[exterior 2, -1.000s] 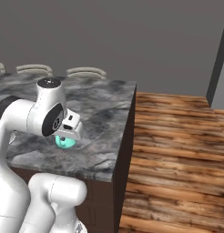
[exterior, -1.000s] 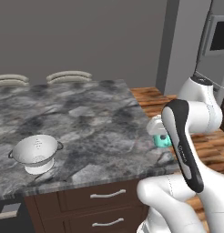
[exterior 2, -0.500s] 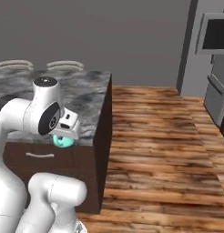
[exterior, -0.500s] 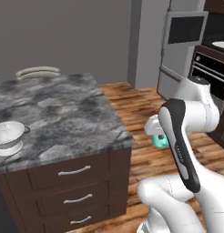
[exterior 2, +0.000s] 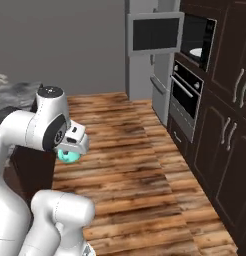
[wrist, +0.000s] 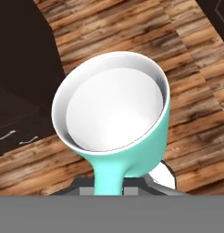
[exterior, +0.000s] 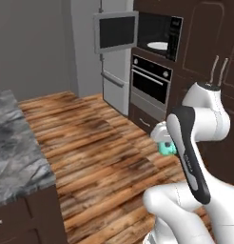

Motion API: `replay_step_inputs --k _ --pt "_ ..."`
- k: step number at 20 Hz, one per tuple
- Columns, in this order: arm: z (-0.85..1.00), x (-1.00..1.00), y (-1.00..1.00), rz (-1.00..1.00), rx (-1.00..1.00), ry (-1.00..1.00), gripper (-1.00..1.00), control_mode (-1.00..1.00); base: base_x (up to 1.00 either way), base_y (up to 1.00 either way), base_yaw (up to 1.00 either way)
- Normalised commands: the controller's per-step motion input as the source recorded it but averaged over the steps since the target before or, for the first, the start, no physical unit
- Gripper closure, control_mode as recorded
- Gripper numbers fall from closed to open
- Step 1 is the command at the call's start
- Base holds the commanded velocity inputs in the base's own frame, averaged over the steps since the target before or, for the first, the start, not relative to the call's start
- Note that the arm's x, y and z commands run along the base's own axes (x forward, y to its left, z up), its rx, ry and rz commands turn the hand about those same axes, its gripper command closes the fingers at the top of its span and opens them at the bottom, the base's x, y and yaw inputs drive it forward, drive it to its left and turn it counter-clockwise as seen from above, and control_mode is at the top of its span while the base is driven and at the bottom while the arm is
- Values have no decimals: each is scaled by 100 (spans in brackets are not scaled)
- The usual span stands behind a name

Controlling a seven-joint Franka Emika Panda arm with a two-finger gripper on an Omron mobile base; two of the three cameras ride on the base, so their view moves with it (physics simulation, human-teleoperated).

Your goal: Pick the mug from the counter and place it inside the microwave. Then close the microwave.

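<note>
The wall of dark cabinetry [exterior 2: 230, 125] is standing ahead of the base, and the microwave [exterior: 157, 33] is sitting high in it with its grey-framed door [exterior: 116, 32] swinging wide open to the left, which is leaving the cavity and the white turntable plate [exterior: 158, 45] free to receive something. Below it the oven [exterior: 150, 86] is staying shut, playing no part in the job. The counter [exterior: 16, 152] is lying off at the left edge of the left base view, well apart from the appliances, with bare wooden floor [exterior 2: 125, 165] stretching between. The arm is folding close to its own body, probably so that the load is riding steady while the base is travelling. The gripper [exterior 2: 70, 150] is closing tight on the mug [wrist: 114, 118], apparently pinching it by the handle side, though the hand view is hiding the fingertips themselves behind the cup. The mug is hanging in the air beside the wrist, over the floor, touching nothing else, its white inside empty and its mouth tilting toward the hand camera. As for writing, the button panel [exterior: 175, 31] is showing only faint specks, too small to read, and the mug is bearing no mark.
</note>
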Motion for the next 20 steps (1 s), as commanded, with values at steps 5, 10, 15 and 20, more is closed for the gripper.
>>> replay_step_inputs --k 5,10,15,20 --pt "0 0 0 0 0 0 100 100 94 -41 -38" --pt "0 0 0 0 0 0 100 100 100 -5 -22" --pt "0 0 0 0 0 0 100 100 100 0 0" --pt "0 0 0 0 0 0 100 100 100 0 -1"
